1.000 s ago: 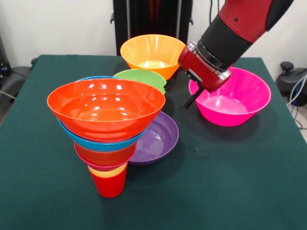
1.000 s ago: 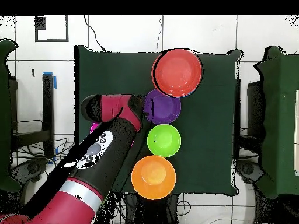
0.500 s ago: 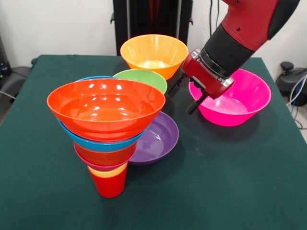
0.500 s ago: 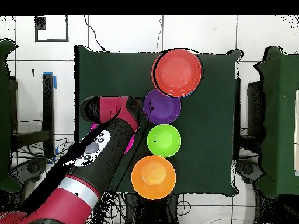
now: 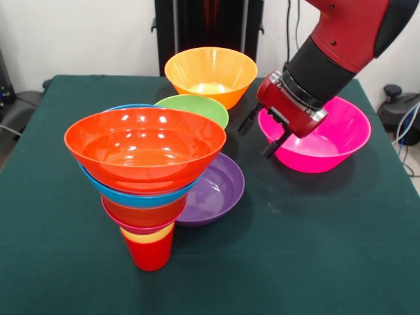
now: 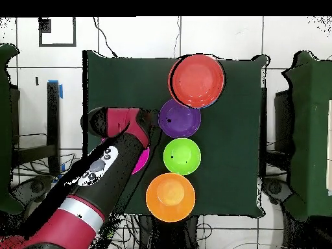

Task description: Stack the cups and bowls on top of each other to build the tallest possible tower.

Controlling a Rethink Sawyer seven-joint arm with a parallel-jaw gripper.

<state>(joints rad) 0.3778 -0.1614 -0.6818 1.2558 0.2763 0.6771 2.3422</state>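
You are hovering gripper (image 5: 261,136) over pink bowl's (image 5: 331,138) near-left rim, fingers (image 5: 248,122) apart, holding nothing. Tower (image 5: 146,174) standing near-left on table (image 5: 315,249). Next: straddling that rim, clamping, lifting onto tower.

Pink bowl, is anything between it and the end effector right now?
Nothing visible. The open end effector hangs empty at the near-left rim of the pink bowl, with no object between them. The purple bowl and the tower sit off to the side.
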